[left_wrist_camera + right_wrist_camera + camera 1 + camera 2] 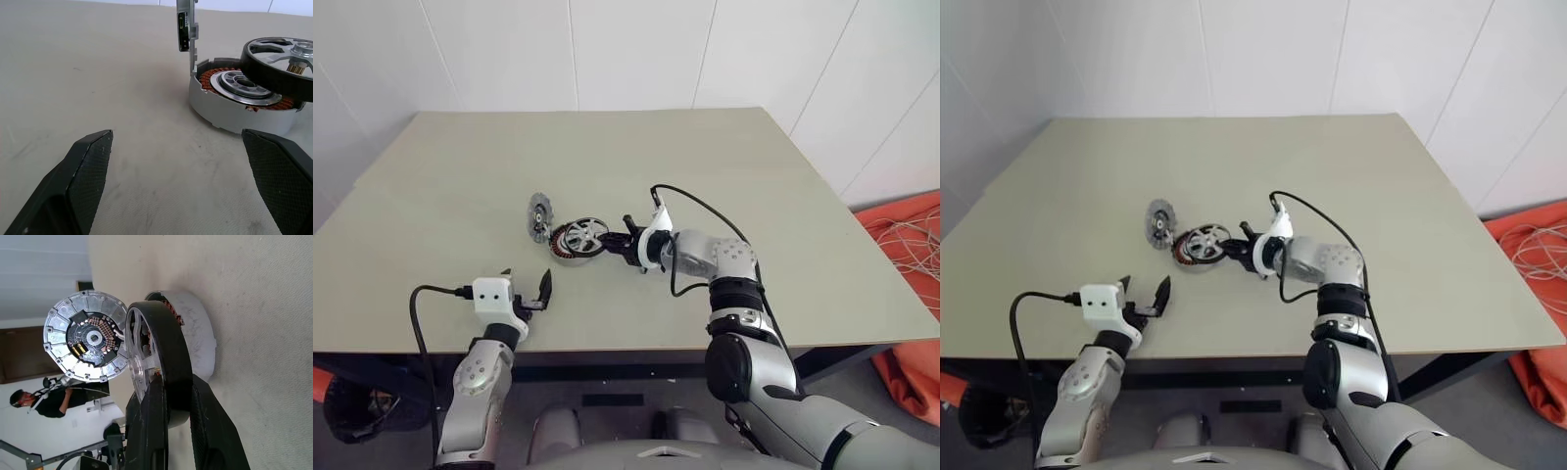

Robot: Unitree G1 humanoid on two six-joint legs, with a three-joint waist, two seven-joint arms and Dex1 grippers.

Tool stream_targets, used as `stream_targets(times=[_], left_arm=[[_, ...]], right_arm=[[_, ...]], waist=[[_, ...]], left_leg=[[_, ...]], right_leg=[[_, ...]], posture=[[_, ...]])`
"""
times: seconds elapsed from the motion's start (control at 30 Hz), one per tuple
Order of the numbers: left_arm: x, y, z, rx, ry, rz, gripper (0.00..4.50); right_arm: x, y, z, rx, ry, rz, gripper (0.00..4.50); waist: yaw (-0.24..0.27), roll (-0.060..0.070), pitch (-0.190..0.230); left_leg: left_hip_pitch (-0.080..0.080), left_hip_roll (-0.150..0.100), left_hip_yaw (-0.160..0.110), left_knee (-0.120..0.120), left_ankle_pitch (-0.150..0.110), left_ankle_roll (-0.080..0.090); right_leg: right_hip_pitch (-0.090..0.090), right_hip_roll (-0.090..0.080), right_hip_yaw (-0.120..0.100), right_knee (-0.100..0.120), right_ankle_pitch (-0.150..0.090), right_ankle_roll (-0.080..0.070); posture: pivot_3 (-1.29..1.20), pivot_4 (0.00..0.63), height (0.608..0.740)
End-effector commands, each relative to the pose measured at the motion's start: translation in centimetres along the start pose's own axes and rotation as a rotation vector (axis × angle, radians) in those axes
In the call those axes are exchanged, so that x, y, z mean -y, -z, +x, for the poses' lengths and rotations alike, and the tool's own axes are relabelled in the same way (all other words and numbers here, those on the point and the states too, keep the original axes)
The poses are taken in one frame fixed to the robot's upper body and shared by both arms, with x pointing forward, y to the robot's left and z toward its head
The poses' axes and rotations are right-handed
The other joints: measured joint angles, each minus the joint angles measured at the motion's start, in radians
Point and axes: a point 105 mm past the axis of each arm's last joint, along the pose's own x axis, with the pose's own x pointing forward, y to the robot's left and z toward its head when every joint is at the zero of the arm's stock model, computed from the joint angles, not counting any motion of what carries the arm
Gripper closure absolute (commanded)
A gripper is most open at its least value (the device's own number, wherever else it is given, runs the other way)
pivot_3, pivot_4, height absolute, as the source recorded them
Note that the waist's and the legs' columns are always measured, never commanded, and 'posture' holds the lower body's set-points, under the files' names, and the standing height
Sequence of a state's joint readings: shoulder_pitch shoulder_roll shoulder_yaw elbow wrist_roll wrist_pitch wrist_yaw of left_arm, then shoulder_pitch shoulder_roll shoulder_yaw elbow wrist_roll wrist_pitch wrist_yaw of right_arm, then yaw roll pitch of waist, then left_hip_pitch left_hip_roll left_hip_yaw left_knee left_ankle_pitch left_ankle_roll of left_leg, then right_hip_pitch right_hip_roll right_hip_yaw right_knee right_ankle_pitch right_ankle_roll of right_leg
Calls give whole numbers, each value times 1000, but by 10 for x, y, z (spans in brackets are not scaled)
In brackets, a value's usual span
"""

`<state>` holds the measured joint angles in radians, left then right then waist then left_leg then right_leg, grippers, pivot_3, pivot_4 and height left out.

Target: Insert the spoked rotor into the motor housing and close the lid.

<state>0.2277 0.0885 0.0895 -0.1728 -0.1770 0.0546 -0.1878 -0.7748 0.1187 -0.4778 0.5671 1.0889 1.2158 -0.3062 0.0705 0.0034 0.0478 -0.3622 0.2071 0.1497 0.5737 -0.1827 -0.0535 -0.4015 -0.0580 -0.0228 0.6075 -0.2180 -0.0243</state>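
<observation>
right gripper (619, 245) clamped on the spoked rotor (584, 236) — tilted over the motor housing (566, 249), lid (539, 215) upright beside it, left gripper (526, 287) spread wide — holding nothing

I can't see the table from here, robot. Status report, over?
Right gripper shut on spoked rotor, tilted over motor housing. Left gripper open, holding nothing. Lid standing upright. Path unobstructed.

One spoked rotor (584, 236), one motor housing (230, 105), one lid (539, 215).
</observation>
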Motion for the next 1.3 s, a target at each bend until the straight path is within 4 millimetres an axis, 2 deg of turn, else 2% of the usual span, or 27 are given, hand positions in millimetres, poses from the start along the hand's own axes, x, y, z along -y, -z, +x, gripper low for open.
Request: stream_targets(times=[0.03, 0.4, 0.73, 1.3], left_arm=[[-1, -12, 0, 50, 2, 9, 0], [-2, -4, -1, 41, 1, 5, 0], [0, -4, -1, 42, 3, 2, 0], [-1, -7, -1, 49, -3, 4, 0]], right_arm=[[-65, 39, 30, -114, -205, -9, 4201], [-77, 43, 41, -118, -220, -22, 4201], [-97, 42, 45, -117, -270, -36, 4201], [-80, 44, 51, -125, -210, -48, 4201]], waist=[[0, 0, 0], [0, 0, 0], [0, 0, 0], [0, 0, 0]], left_leg=[[0, 0, 0, 0, 0, 0], [0, 0, 0, 0, 0, 0], [0, 0, 0, 1, 0, 0], [-1, 0, 0, 1, 0, 0]], right_leg=[[0, 0, 0, 0, 0, 0], [0, 0, 0, 0, 0, 0], [0, 0, 0, 0, 0, 0], [0, 0, 0, 1, 0, -1]], posture=[[0, 0, 740], [0, 0, 740], [0, 0, 740], [0, 0, 740]])
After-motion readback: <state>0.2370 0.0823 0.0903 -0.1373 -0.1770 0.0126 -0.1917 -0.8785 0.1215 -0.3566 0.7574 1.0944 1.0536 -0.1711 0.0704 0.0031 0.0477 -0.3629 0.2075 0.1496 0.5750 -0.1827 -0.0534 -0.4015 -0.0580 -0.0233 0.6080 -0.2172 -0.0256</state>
